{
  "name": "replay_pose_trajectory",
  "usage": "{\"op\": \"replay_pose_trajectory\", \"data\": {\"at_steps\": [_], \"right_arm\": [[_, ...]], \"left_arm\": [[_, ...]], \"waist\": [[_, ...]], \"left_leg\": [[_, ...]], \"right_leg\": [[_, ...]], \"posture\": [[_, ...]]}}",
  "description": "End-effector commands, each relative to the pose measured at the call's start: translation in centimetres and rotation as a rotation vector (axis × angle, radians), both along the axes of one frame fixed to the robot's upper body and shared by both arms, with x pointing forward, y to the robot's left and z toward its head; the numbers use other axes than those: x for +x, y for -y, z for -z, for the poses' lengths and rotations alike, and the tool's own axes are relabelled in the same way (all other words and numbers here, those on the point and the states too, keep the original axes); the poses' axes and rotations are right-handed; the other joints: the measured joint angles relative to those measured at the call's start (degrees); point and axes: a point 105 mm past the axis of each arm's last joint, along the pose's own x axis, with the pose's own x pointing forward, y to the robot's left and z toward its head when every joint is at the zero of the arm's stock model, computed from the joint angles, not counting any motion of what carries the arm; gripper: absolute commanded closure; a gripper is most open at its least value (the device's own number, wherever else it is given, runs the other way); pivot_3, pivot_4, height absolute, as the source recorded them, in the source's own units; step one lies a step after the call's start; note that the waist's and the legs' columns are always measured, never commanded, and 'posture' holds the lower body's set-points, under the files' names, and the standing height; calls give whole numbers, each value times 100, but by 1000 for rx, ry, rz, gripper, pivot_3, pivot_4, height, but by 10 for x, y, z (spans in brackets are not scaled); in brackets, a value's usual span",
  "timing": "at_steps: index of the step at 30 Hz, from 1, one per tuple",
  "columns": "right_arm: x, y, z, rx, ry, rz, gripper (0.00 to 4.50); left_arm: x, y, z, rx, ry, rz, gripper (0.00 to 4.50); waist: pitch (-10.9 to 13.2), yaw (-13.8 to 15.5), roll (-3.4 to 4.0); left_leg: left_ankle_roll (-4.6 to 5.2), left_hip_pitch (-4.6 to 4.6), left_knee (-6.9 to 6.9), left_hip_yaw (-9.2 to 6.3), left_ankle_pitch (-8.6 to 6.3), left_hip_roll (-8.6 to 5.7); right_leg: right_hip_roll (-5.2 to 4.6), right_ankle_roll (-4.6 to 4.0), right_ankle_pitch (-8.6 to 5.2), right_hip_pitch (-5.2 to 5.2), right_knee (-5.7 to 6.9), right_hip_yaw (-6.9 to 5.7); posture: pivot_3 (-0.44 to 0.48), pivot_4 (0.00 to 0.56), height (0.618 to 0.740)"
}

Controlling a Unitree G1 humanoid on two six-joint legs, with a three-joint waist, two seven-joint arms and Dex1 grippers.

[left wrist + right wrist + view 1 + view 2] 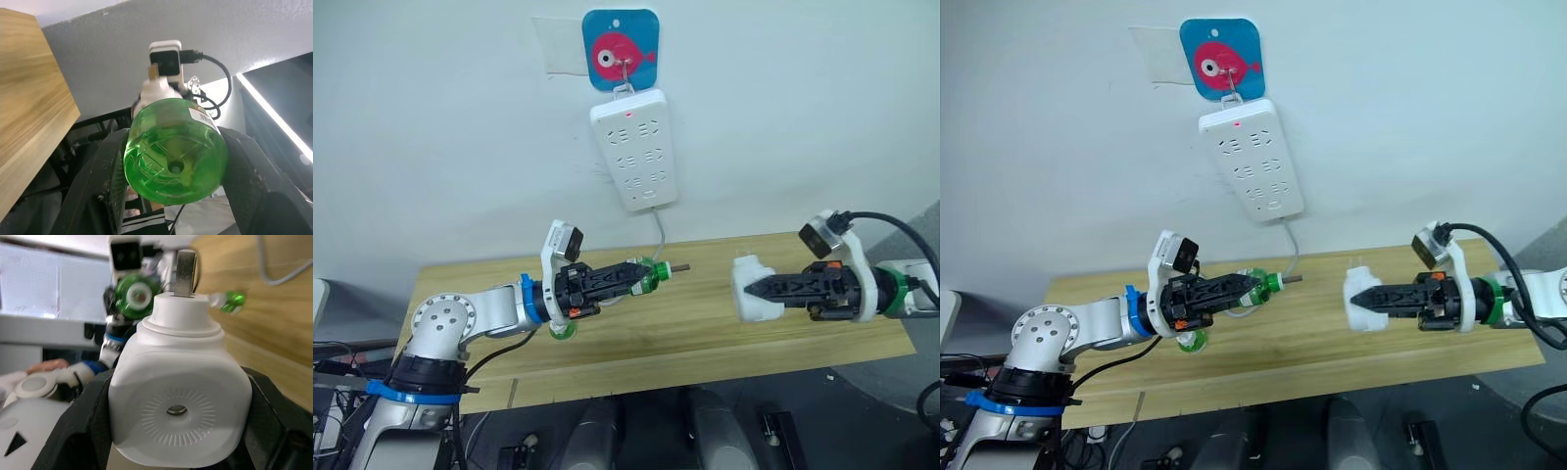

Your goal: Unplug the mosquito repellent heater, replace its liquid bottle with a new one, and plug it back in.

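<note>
My left gripper (641,276) is shut on a green liquid bottle (649,275), held level above the wooden table with its wick pointing right toward the other arm. The bottle's round base (176,147) fills the space between the left fingers. My right gripper (750,291) is shut on the white mosquito repellent heater (745,270), unplugged, a hand's width right of the wick. The heater's vented face (178,401) sits between the right fingers and its metal plug prongs (185,265) point away. A second green bottle (563,331) lies on the table under my left wrist.
A white power strip (633,147) hangs on the wall from a blue fish hook (620,49), with a red light on. Its cable (659,233) drops to the wooden table (705,333). Its sockets look empty.
</note>
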Motion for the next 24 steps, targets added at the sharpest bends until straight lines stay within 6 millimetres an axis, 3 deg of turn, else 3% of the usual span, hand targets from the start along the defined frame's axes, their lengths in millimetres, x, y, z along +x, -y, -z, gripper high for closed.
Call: {"op": "replay_pose_trajectory", "data": {"at_steps": [1,3,5,7,12,16,24], "right_arm": [[28,27,18,-194,51,187,1482],[43,55,59,-493,62,294,1482],[51,80,84,-707,76,345,1482],[58,99,100,-875,107,358,1482],[68,125,121,-1120,225,239,1482],[76,143,132,-1195,220,228,1482],[84,155,143,-1199,170,232,1482]], "left_arm": [[-10,0,-5,-6,34,12,2225],[-13,2,-2,-6,38,4,2225],[-15,5,-2,-4,50,7,2225],[-19,7,-2,-3,58,14,2225],[-26,11,-2,0,68,27,2225],[-31,13,-2,0,73,30,2225],[-38,12,0,4,65,23,2225]], "waist": [[0,3,0],[0,24,0],[1,60,1],[4,103,5],[11,106,14],[21,130,10],[111,163,-6]], "left_leg": [[0,1,0,1,0,0],[0,4,-2,6,0,-1],[-1,5,-2,6,0,-1],[-1,6,-2,12,1,-4],[-2,9,-2,26,1,-1],[-1,11,-4,25,1,0],[-1,13,-2,26,0,0]], "right_leg": [[0,0,0,0,0,0],[0,0,0,-1,0,2],[0,0,0,-2,1,1],[1,1,0,-5,3,4],[-2,1,0,-8,4,16],[-2,0,0,-5,2,16],[-6,-2,1,-3,3,18]], "posture": [[-110,302,740],[-100,305,740],[-95,306,740],[-86,305,740],[-63,313,740],[-45,325,740],[-17,343,740]]}}
